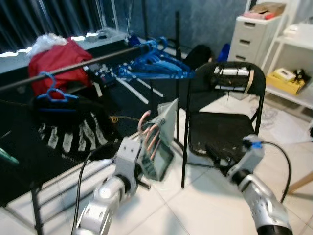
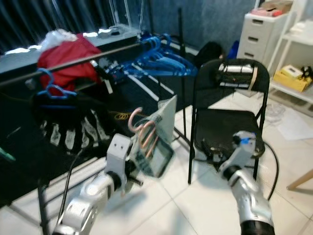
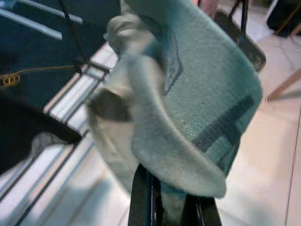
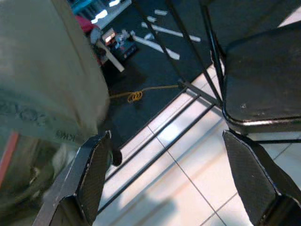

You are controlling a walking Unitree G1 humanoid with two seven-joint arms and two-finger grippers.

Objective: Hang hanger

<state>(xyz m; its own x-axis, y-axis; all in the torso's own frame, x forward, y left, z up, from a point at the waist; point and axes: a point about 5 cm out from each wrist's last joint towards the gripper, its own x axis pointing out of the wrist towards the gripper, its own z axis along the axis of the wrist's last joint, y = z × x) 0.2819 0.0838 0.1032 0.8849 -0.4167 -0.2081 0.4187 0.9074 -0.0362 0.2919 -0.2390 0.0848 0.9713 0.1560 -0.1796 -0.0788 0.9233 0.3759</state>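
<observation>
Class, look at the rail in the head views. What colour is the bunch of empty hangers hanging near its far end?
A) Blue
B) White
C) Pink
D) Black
A: the hangers bunched on the rail beside the chair are blue, while the left claw holds a pale green garment with pinkish hooks above it.

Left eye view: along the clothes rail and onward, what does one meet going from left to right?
Single blue hanger → red garment → bunch of blue hangers → black chair → white drawers → white shelf.
</observation>
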